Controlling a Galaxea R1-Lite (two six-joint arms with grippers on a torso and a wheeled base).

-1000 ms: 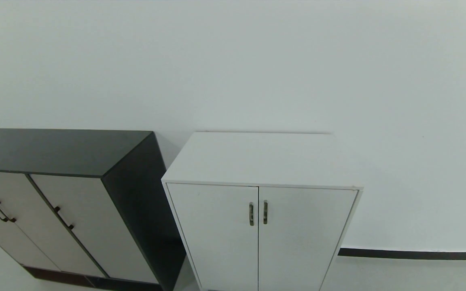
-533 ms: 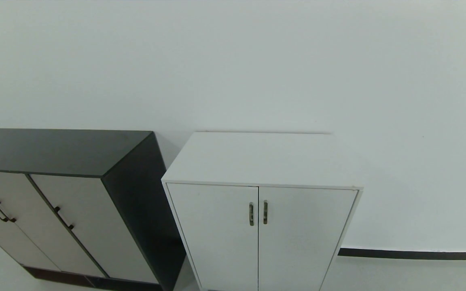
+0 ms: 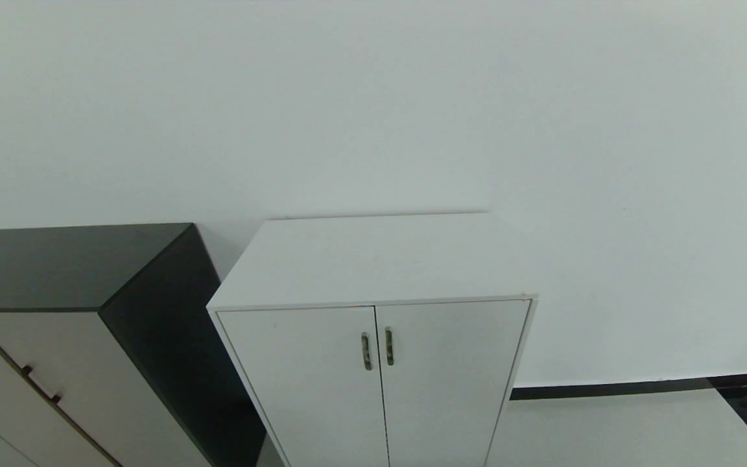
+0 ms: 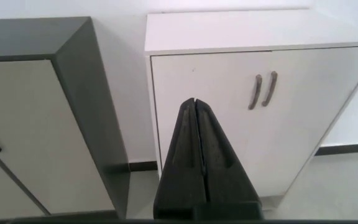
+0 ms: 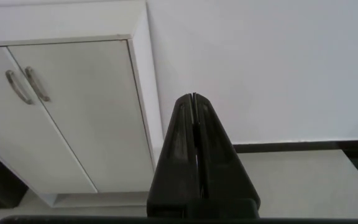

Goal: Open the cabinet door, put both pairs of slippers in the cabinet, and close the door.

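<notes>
- I see white cabinet (image 3: 373,259) at my 12 o'clock, closed; dark cabinet (image 3: 75,266) at its 9.
- my left gripper (image 4: 194,102) and right gripper (image 5: 194,98): fingers pressed together, empty, both well short of white cabinet.

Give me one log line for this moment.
white two-door cabinet: doors shut | left hand: shut, empty | right hand: shut, empty | stage: door not yet opened

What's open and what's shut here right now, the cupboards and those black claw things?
white cabinet: shut.
dark cabinet: shut, as far as it shows.
left gripper: shut, holding nothing.
right gripper: shut, holding nothing.
</notes>
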